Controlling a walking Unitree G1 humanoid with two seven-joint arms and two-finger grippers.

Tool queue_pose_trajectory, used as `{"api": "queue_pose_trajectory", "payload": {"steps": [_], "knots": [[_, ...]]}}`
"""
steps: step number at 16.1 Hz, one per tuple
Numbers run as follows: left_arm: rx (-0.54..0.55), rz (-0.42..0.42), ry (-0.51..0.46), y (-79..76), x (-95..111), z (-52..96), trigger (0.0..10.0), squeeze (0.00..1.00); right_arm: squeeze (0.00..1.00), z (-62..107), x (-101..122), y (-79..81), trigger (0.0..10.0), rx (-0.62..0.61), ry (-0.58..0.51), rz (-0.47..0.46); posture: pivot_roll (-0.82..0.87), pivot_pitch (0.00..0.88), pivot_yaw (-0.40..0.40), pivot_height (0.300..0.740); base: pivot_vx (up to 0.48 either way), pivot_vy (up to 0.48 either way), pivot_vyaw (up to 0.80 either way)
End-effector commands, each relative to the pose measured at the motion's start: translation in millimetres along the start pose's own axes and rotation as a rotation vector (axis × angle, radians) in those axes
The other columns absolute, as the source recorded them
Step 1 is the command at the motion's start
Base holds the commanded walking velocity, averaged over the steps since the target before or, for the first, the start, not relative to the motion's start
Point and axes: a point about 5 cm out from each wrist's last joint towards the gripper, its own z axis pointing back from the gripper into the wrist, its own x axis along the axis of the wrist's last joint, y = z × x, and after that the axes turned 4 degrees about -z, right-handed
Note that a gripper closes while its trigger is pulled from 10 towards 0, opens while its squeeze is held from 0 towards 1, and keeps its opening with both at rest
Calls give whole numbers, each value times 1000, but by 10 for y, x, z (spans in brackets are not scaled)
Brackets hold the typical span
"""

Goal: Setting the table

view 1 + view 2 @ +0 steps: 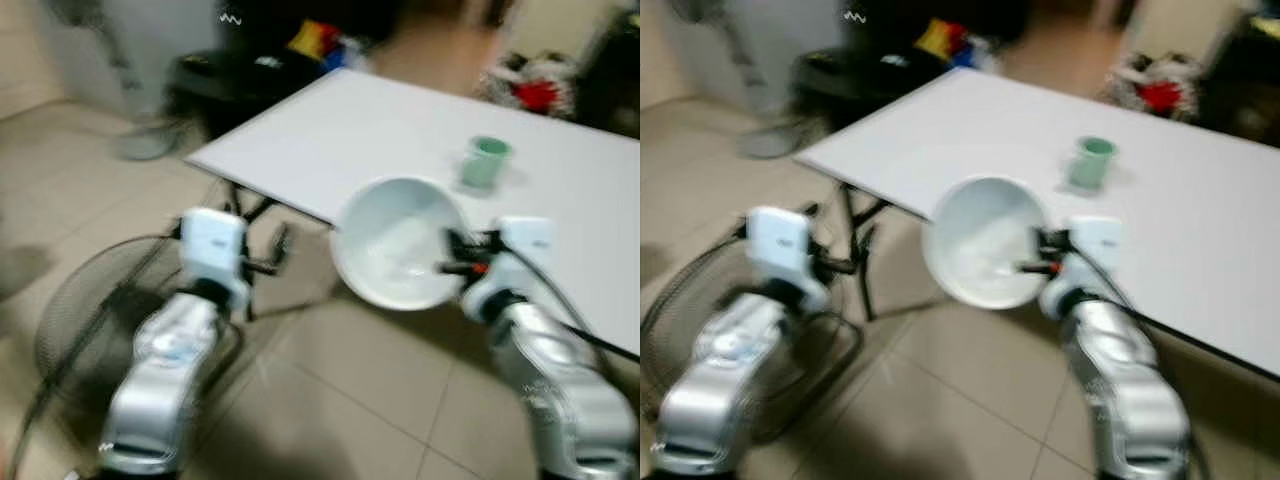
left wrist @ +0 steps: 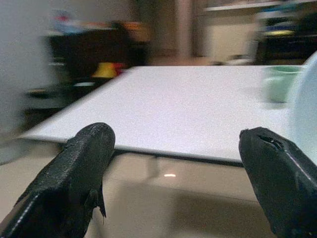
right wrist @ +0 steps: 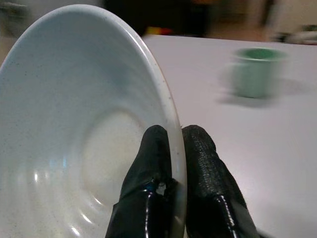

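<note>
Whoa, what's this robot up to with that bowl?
It is setting a table. Its right gripper pinches the rim of a white bowl, held tilted at the near edge of the white table. A green cup already stands there. The left gripper is open and empty, near the table's edge.

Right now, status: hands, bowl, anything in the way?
Right hand shut on white bowl rim, bowl tilted at table edge. Left hand open, empty, short of the table. Green cup on table beyond bowl.

Home: tiled floor [image 1: 330, 400], floor fan [image 1: 90, 310]
</note>
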Motion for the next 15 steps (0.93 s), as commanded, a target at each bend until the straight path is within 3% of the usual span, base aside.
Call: {"api": "queue_pose_trajectory", "payload": {"steps": [1, 12, 15], "knots": [[34, -21, 5, 92, -7, 35, 10000, 0, 0, -22, 88, 99, 10000, 43, -35, -22, 81, 0, -16, 740, 304, 0, 0], [36, -16, 0, 102, -6, 25, 10000, 0, 0, -47, 96, 92, 10000, 30, -23, -56, 78, 0, -14, 740, 304, 0, 0], [29, -14, 2, 89, -8, 23, 10000, 0, 0, -50, 92, 86, 10000, 25, -12, -71, 76, 0, -12, 740, 304, 0, -788]]}}
